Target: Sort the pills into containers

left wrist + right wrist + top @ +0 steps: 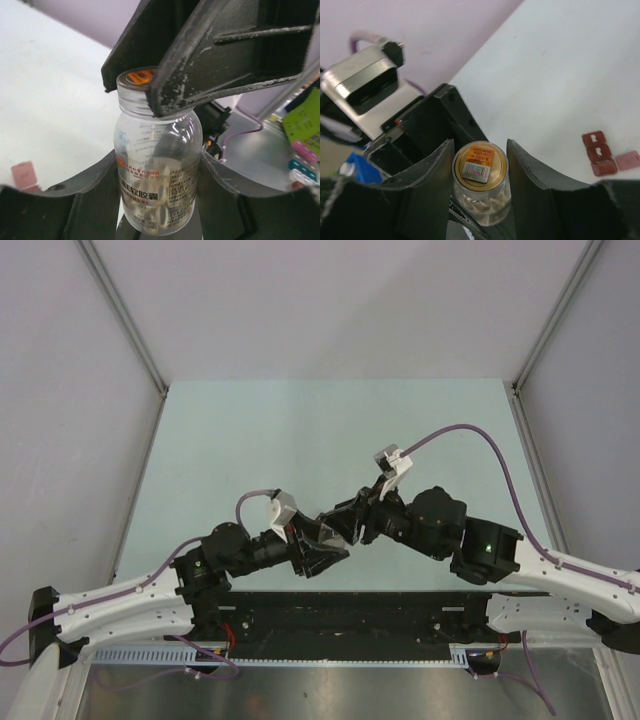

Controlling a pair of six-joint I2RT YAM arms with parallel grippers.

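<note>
My left gripper [157,172] is shut on the body of a small clear round bottle [157,150] and holds it upright over the near middle of the table. Pale tan pills show inside the bottle. My right gripper [480,150] is closed from the right round the bottle's gold top [480,164], which bears an orange sticker. Both grippers meet in the top view, left [322,548] and right [347,525]. The dark red pill box [596,148] lies on the table near the middle, with one pink lid [627,160] open. A pink piece of it shows in the left wrist view [23,175]. I see no loose pills.
The pale green table [330,430] is walled by grey panels on three sides. A green packet [305,120] and coloured items [302,160] lie off the table's near edge. The left wrist camera [362,90] sits close to my right fingers.
</note>
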